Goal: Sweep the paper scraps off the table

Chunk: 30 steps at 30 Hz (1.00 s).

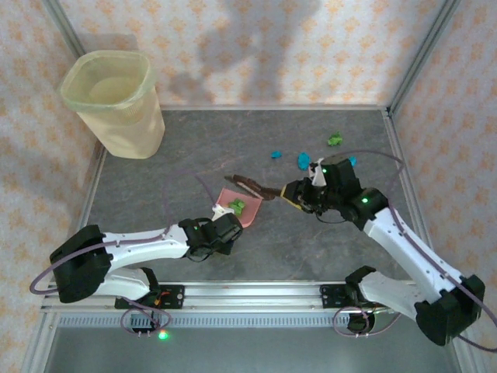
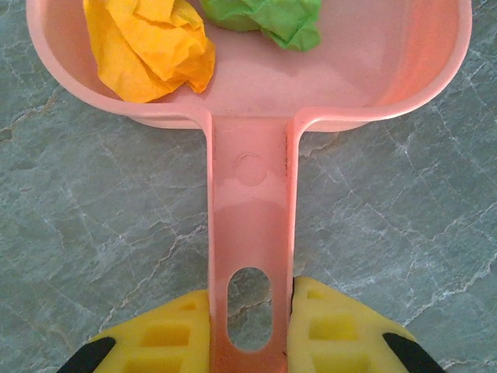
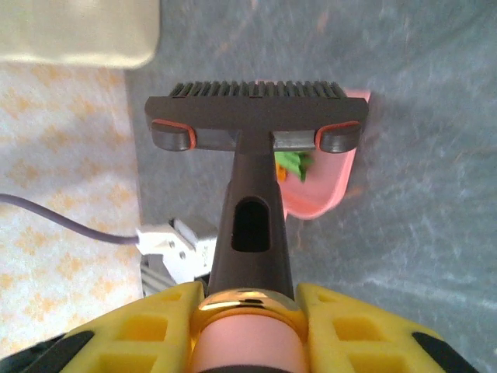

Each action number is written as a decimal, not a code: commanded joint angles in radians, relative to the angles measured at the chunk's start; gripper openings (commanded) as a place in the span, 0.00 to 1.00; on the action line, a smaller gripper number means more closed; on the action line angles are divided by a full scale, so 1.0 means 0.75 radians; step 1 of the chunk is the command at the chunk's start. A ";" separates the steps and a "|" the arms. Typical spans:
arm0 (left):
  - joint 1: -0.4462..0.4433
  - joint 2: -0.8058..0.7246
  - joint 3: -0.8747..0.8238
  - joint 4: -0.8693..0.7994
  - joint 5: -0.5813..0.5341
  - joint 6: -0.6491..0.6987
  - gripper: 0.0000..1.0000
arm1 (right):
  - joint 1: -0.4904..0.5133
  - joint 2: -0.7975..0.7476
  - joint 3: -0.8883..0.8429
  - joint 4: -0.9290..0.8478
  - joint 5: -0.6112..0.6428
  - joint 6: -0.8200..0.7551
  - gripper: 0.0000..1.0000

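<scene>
My left gripper (image 1: 224,227) (image 2: 250,330) is shut on the handle of the pink dustpan (image 1: 242,211) (image 2: 250,202), which lies flat on the table (image 1: 194,148). An orange wad (image 2: 147,47) and a green wad (image 2: 272,19) sit in the pan. My right gripper (image 1: 301,196) (image 3: 248,318) is shut on the handle of a dark brush (image 1: 252,185) (image 3: 252,124), whose head hangs just above the pan's far edge. Loose paper scraps lie behind the right arm: a green one (image 1: 335,140), a small blue one (image 1: 276,154) and a larger blue one (image 1: 304,161).
A pale yellow waste bin (image 1: 116,101) stands at the back left corner. Aluminium rails (image 1: 256,291) edge the table, with patterned walls behind and to both sides. A teal scrap (image 1: 352,160) lies close to the right wrist.
</scene>
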 commanded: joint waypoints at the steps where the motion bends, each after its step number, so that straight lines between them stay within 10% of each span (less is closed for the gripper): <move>1: 0.004 -0.033 -0.020 -0.003 -0.066 -0.027 0.00 | -0.011 -0.130 -0.035 0.173 0.245 -0.066 0.00; 13: 0.004 -0.072 -0.005 -0.062 -0.111 -0.078 0.00 | 0.013 -0.294 -0.804 1.373 0.547 -0.383 0.00; 30: 0.016 -0.664 0.308 -0.689 -0.437 -0.227 0.00 | 0.204 -0.298 -0.978 1.587 0.772 -0.527 0.00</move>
